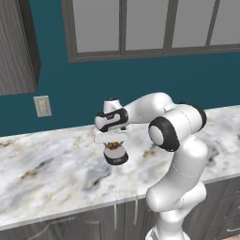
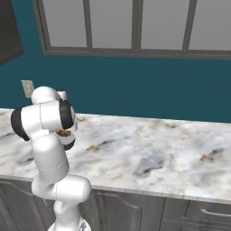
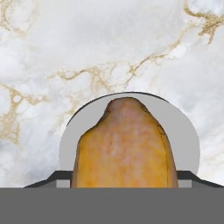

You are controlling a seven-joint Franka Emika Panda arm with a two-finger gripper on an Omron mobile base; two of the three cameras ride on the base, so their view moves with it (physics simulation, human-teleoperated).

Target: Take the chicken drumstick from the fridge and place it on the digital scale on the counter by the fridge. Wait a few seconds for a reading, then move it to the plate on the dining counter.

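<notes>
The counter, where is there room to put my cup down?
The marble counter lies bare to the right of the arm, from the teal wall to the front edge. It is crowded where the tool holds the chicken drumstick over the digital scale.

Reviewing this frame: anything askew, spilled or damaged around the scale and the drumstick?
Nothing stands out. The chicken drumstick sits centred over the round digital scale, which lies flat on the marble counter. The gripper hangs right above it. No spill or damage shows on the counter.

Golden-orange chicken drumstick, grey digital scale, gold-veined marble counter
</notes>
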